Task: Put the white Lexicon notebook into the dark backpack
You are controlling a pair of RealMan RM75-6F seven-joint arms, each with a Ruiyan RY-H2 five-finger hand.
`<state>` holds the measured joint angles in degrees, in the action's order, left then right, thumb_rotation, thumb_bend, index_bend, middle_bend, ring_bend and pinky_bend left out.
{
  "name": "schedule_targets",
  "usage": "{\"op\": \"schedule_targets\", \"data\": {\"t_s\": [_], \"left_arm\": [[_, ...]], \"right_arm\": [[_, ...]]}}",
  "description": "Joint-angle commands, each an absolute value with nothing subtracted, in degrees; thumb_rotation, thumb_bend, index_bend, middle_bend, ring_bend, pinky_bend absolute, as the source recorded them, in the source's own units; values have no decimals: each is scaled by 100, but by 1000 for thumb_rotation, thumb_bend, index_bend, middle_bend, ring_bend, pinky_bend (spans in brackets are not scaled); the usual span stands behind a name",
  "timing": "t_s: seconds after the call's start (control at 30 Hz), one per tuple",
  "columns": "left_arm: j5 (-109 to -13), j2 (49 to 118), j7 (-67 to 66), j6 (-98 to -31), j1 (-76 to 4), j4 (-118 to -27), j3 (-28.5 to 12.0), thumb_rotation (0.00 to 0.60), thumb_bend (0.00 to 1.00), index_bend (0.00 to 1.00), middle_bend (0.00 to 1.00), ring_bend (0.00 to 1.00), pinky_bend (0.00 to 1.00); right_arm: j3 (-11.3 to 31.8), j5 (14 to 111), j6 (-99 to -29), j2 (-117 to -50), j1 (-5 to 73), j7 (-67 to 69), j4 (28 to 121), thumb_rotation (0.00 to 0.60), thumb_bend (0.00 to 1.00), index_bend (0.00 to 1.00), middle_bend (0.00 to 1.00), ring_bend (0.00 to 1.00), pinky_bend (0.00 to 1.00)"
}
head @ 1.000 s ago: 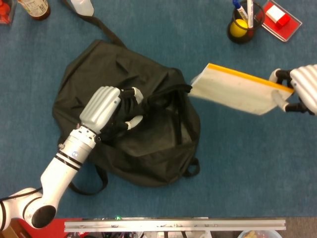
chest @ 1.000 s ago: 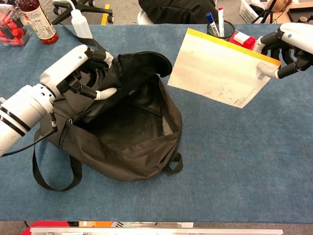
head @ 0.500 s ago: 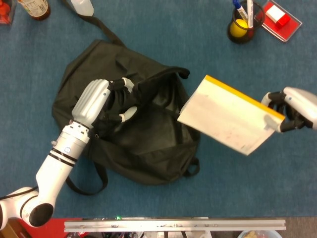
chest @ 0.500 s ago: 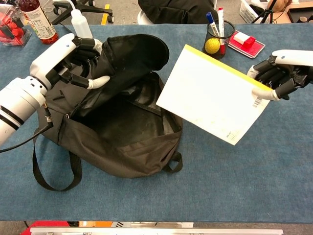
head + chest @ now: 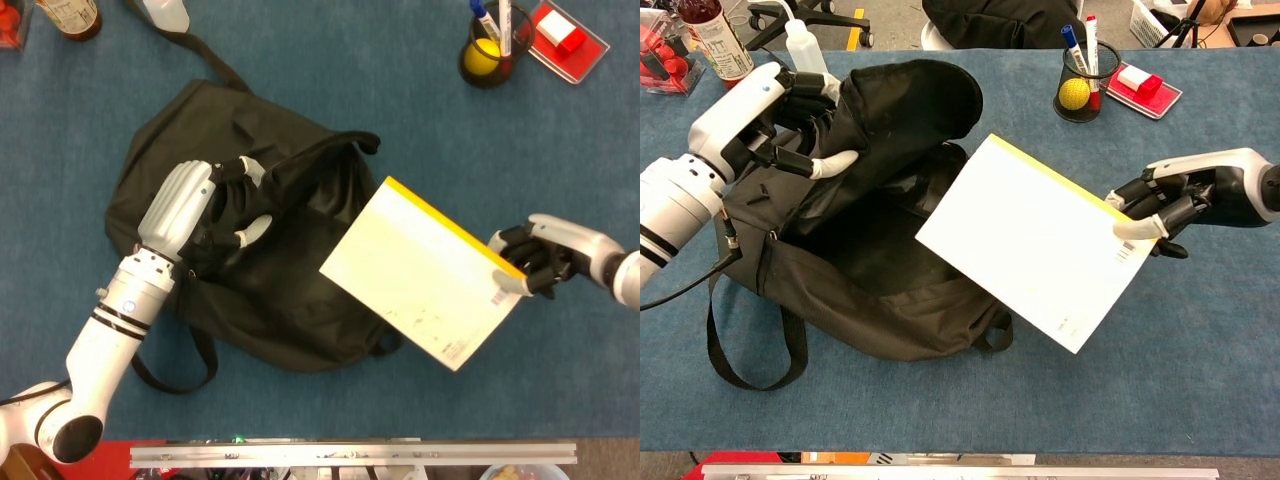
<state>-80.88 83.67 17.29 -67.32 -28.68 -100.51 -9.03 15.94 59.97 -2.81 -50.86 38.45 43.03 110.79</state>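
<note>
A dark backpack of limp black fabric (image 5: 270, 270) (image 5: 880, 270) lay on the blue carpet-textured tabletop (image 5: 470, 110) (image 5: 1200, 380), its mouth gaping toward the right and its webbing straps trailing loose at the lower left. The upper flap was gripped and lifted by the left hand (image 5: 205, 210) (image 5: 775, 115), whose fingers (image 5: 835, 162) were curled into the folded cloth so that the dark lining inside was exposed.

The flat, rectangular white Lexicon notebook with a yellow spine edge (image 5: 420, 270) (image 5: 1030, 240) was held in the air by the right hand (image 5: 540, 265) (image 5: 1175, 200), pinched at its far right corner between the thumb and the dark-padded fingers (image 5: 1135, 228). The notebook was tilted, with its left corner over the backpack's open mouth and its lower corner out over the tabletop; it could not be told whether it touched the fabric. A small barcode was visible near the held corner.

At the far edge of the tabletop stood a black mesh pen cup (image 5: 487, 45) (image 5: 1085, 75) holding markers and a yellow ball, beside a red tray carrying a white-and-red block (image 5: 567, 38) (image 5: 1140, 88). At the far left corner were a bottle with a dark red liquid (image 5: 715, 45) and a white squeeze bottle (image 5: 808, 55).
</note>
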Motion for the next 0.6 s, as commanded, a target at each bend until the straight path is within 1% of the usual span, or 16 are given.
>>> {"op": "schedule_targets", "data": {"t_s": [0.03,0.17,0.3,0.47,0.6], "left_arm": [[-8125,8345,1721,-6761,-2850,-10082,-877,600,272,514,617,618,777],[-8220,8301,1725,-6837,-2805,-10164,-817,600,272,514,616,618,777],[-8314,8260,1692,-6871,-2779,-10233,-745,600,272,514,616,618,777],[-8418,8221,1634,-6909,-2750,-10324,-662,600,272,514,614,617,775],[-8472,8209,1586,-6934,-2728,-10330,-607,600,272,514,614,617,774]], "right_arm": [[1885,5506,370,-5436,3979,4547,10714,600,472,906,747,670,758],[2078,5015,941,-5774,4182,4642,10302,600,472,906,748,670,758],[2104,4613,1311,-6047,4480,4792,9923,600,472,906,748,670,758],[1918,4241,1445,-6367,4878,5091,9541,600,472,906,747,670,758],[1583,4154,1395,-6516,5206,5246,9323,600,472,906,747,670,758]]}}
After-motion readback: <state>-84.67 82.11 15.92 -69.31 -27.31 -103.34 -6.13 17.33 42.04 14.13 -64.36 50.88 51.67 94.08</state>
